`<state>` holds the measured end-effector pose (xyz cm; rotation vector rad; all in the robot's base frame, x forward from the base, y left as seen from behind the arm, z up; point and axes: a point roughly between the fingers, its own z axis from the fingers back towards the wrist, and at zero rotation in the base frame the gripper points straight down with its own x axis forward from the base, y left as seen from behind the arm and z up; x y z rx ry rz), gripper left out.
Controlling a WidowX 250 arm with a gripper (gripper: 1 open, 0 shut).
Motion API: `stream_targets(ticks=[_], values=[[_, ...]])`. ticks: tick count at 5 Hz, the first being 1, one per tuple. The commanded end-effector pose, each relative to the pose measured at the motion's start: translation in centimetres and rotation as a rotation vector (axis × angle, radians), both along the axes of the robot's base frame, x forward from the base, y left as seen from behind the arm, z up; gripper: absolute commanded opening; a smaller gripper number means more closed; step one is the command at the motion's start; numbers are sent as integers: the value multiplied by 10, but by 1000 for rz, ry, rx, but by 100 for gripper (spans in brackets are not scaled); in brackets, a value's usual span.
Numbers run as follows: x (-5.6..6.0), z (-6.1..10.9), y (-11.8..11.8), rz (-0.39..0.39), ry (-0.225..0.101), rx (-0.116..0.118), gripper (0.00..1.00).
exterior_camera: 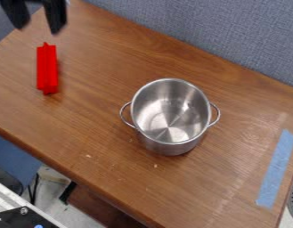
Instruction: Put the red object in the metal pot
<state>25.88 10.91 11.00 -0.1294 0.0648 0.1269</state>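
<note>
The red object [46, 69], a plain red elongated block, lies flat on the wooden table [101, 98] at the left. The metal pot [173, 114], shiny, empty and with two small side handles, stands right of the middle. My gripper [36, 21] reaches in at the top left corner, dark and blurred, just beyond the far end of the red block and apart from it. Its two fingers [56, 15] stand apart, open, with nothing between them.
A strip of blue tape [276, 167] lies on the table near its right edge. A grey-blue wall [220, 27] runs behind the table. The table's front edge drops off at the lower left, with dark gear [18, 209] below.
</note>
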Motion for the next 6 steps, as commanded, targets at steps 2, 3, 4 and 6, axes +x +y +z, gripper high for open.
stream_targets(ticks=[2, 3, 4, 6], values=[[9, 20, -17, 58, -50, 15, 100], [9, 21, -18, 96, -47, 42, 100], [17, -9, -23, 24, -32, 43, 100], [21, -48, -3, 226, -45, 57, 100]])
